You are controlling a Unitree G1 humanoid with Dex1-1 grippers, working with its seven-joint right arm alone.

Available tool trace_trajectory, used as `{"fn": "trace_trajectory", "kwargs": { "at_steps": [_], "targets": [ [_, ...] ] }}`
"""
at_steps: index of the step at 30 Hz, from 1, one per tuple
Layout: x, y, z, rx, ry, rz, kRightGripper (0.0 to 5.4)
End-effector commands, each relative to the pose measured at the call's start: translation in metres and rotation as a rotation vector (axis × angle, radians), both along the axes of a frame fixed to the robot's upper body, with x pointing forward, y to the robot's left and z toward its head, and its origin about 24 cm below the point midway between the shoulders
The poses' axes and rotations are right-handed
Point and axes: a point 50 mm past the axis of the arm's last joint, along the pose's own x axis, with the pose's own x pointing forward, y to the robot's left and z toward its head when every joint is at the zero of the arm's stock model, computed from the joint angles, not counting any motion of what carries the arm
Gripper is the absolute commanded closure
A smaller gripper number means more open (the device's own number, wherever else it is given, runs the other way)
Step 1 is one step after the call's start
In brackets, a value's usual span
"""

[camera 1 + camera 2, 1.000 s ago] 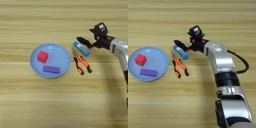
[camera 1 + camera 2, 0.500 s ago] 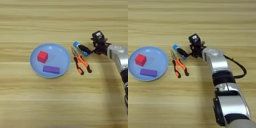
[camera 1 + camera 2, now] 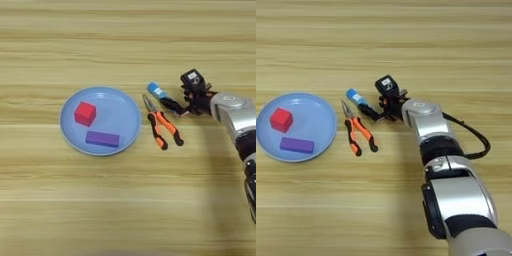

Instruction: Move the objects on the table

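Gripper point(image 3: 172, 106) closing on blue tube point(image 3: 157, 92) (low over table point(image 3: 125, 40)), beside pliers point(image 3: 162, 126).

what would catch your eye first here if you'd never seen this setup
The silver right arm, reaching in from the right with its gripper at the blue tube. Next, the light-blue plate at left, holding a red cube and a purple block, with orange-handled pliers beside it.
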Motion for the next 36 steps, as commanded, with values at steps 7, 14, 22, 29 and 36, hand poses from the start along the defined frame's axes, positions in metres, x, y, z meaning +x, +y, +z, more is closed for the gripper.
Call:
{"fn": "trace_trajectory", "kwargs": {
  "at_steps": [7,14,22,29,36],
  "targets": [
    [0.0226,0.0088,0.0394,-0.060,-0.153,0.047,2.14],
    [0.0228,0.0090,0.0375,-0.066,-0.152,0.049,2.98],
    [0.0231,0.0089,0.0371,-0.065,-0.154,0.049,3.99],
    [0.0238,0.0087,0.0389,-0.062,-0.163,0.050,4.00],
    [0.0253,0.0081,0.0455,-0.057,-0.184,0.051,4.00]
  ]
}}
